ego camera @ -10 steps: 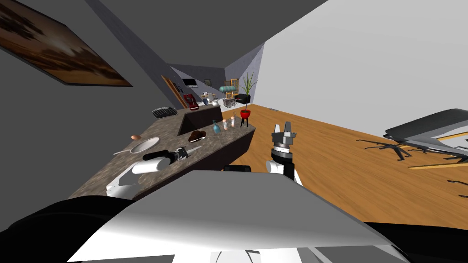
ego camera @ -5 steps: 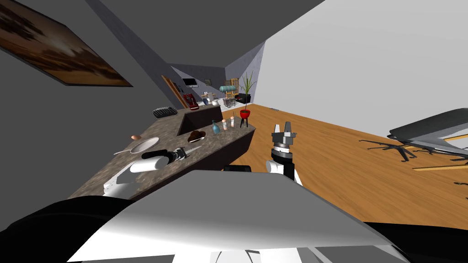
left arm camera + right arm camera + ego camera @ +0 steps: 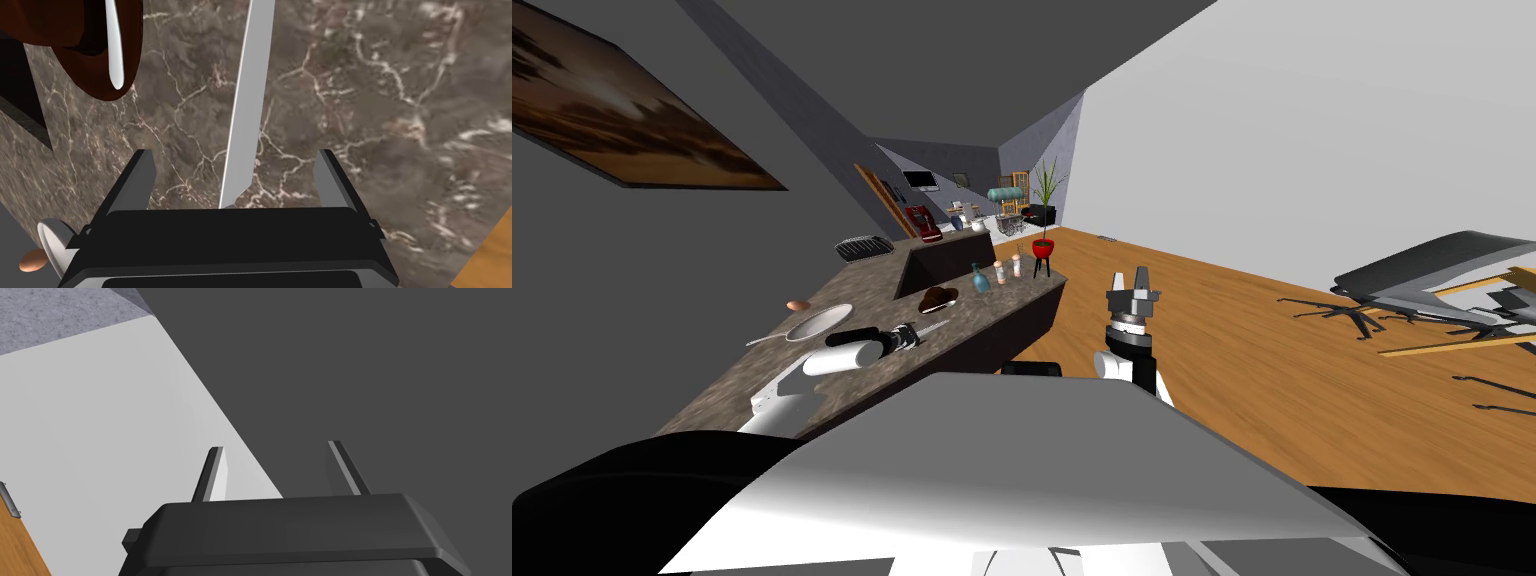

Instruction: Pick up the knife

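The long, shiny grey knife (image 3: 245, 115) lies flat near the middle of the dark brown stone countertop (image 3: 375, 100), just beside a round brown bowl (image 3: 127, 30). The left gripper (image 3: 235, 152) is wide open, and the blade sits between its two fingers without touching them. The right gripper (image 3: 275, 447) is wide open too, up in the air past the countertop's edge.

Left arm reaching out low, right arm raised and idle.
The left arm (image 3: 834, 359) stretches forward, its white forearm running into a dark wrist. At its end the left gripper (image 3: 235, 155) points ahead and downward with both fingers (image 3: 141, 172) spread wide apart. To its right, the right arm (image 3: 1129, 362) stands upright, and the right gripper (image 3: 1130, 275) points up with its blades parted.
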You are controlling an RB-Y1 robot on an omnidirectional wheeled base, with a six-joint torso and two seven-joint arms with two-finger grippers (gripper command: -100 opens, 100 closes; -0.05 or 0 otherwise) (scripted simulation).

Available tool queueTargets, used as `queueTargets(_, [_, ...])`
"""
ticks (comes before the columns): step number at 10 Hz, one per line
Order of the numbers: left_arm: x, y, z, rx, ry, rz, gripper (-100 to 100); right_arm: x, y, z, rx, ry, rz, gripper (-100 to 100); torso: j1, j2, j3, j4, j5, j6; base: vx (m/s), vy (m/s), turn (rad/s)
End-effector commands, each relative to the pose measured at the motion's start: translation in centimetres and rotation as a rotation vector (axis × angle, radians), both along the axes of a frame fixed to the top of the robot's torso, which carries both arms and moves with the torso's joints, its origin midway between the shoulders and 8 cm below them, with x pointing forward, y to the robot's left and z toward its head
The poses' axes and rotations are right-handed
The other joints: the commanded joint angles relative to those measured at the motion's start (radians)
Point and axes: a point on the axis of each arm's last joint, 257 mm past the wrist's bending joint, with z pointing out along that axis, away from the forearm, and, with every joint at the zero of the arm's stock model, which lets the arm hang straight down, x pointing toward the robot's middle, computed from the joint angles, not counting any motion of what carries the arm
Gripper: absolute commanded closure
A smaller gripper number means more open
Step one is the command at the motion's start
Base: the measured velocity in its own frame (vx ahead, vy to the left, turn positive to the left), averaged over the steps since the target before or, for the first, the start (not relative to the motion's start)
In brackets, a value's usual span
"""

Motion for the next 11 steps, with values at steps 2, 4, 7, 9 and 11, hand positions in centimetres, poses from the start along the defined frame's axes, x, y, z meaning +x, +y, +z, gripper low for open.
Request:
queueTargets(2, [0.1, 0.4, -0.2, 0.001, 0.000, 0.007, -100, 0.0, 0.0, 0.0, 0.000, 0.000, 0.000, 0, 0.000, 0.000, 0.000, 0.000, 0.000, 0.000, -0.019, -0.009, -0.057])
queueTargets(4, [0.1, 0.5, -0.2, 0.001, -0.001, 0.008, 100, 0.0, 0.0, 0.0, 0.000, 0.000, 0.000, 0, 0.000, -0.001, -0.001, 0.000, 0.000, 0.000, 0.000, 0.000, 0.000])
queueTargets(7, [0.1, 0.5, -0.2, 0.001, -0.001, 0.008, 100, 0.0, 0.0, 0.0, 0.000, 0.000, 0.000, 0, 0.000, -0.001, -0.001, 0.000, 0.000, 0.000, 0.000, 0.000, 0.000])
queueTargets(9, [1.7, 1.3, 2.6, 0.027, -0.039, 0.000, -100, 0.0, 0.0, 0.0, 0.000, 0.000, 0.000, 0, 0.000, -0.001, -0.001, 0.000, 0.000, 0.000, -0.006, -0.003, -0.032])
queueTargets(11, [2.1, 2.0, 4.3, 0.035, -0.041, 0.002, -100, 0.0, 0.0, 0.0, 0.000, 0.000, 0.000, 0, 0.000, -0.001, 0.000, 0.000, 0.000, 0.000, -0.019, -0.007, -0.069])
